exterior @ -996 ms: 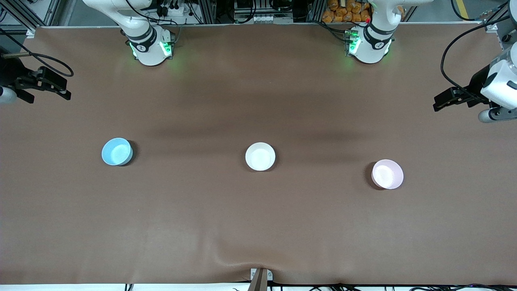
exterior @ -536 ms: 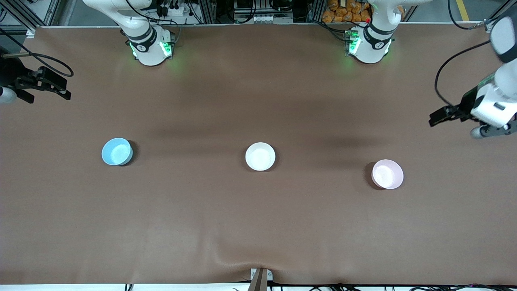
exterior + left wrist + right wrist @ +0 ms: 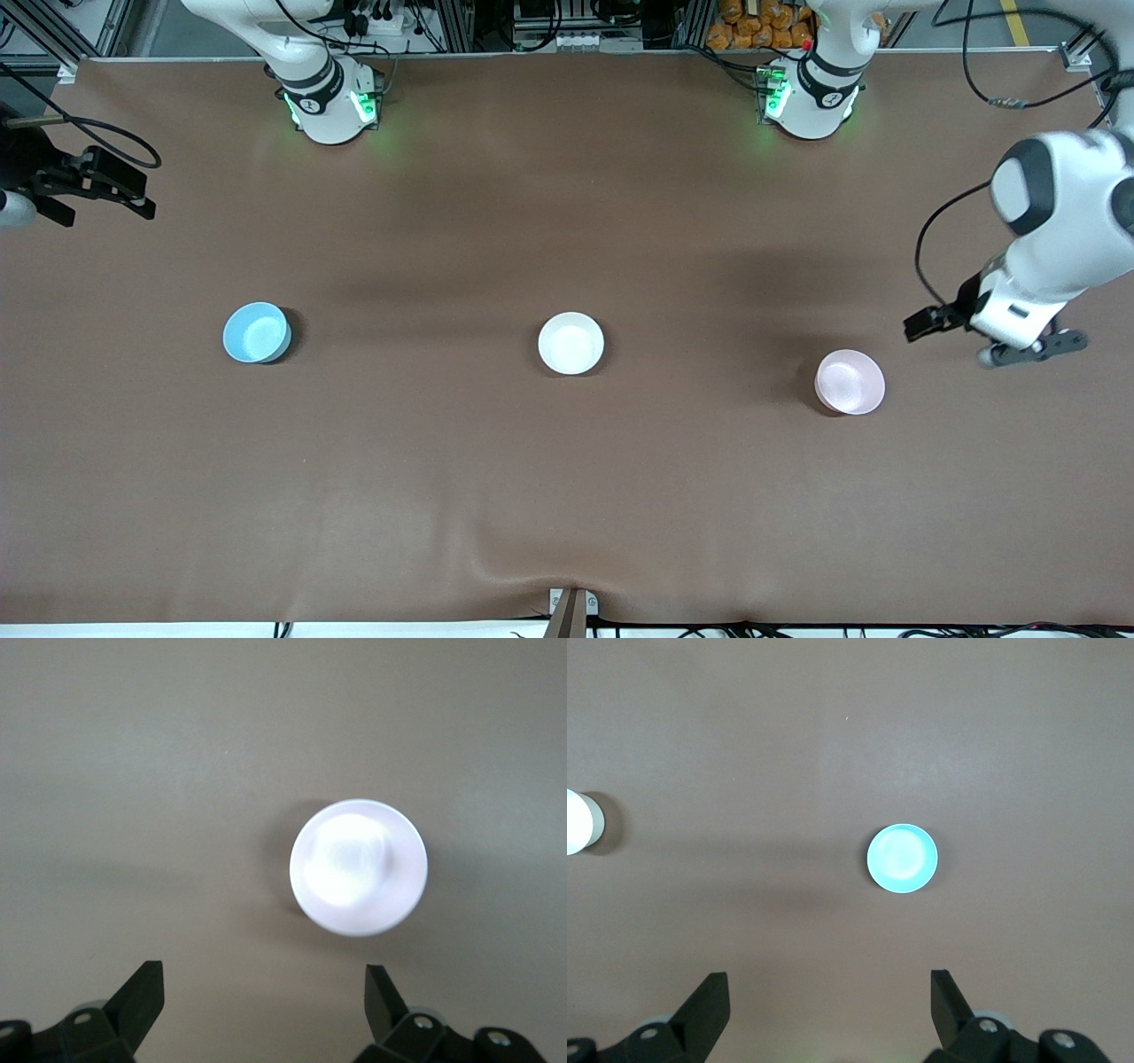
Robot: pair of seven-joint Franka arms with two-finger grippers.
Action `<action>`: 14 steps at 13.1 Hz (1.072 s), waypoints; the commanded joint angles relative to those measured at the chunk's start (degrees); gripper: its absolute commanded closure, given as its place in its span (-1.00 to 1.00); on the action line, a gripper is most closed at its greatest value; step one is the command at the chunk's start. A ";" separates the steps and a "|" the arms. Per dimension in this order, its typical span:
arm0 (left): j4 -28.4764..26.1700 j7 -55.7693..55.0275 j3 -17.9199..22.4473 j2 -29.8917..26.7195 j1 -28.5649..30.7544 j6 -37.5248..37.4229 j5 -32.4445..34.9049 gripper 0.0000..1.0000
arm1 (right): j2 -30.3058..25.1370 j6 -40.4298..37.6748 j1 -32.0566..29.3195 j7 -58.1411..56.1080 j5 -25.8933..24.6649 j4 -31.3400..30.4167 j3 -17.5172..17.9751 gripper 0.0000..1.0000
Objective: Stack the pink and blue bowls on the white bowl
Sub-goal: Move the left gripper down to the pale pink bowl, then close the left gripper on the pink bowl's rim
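Three small round plain bowls sit upright and well apart in a rough row across my brown surface (image 3: 567, 496). The white bowl (image 3: 570, 343) is in the middle, the light sky-blue bowl (image 3: 257, 332) is toward the right arm's end, and the pale pink bowl (image 3: 850, 382) is toward the left arm's end, slightly nearer the front camera than the other two. None of them is stacked yet, and nothing touches any of them.

My left tool (image 3: 994, 340) hangs in the air over bare surface near the pink bowl, between that bowl and the left arm's end of the surface. From its wrist camera I see both black fingertips (image 3: 142, 992) spread wide and released, with nothing between them, and the pink bowl (image 3: 358, 866) lies ahead of the open jaws, apart from them.

My right tool (image 3: 89, 186) waits over the edge of the surface at the right arm's end, well apart from the blue bowl. Its wrist camera shows its fingertips (image 3: 709, 999) spread just as wide and empty, with the blue bowl (image 3: 902, 858) well ahead of them and a sliver of the white bowl (image 3: 578, 821) at the margin of that view.
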 commanded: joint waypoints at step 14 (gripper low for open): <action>0.66 0.96 -0.92 16.93 -0.03 15.94 -2.77 0.09 | 0.27 -0.65 -0.46 0.88 -0.15 0.60 0.40 -1.00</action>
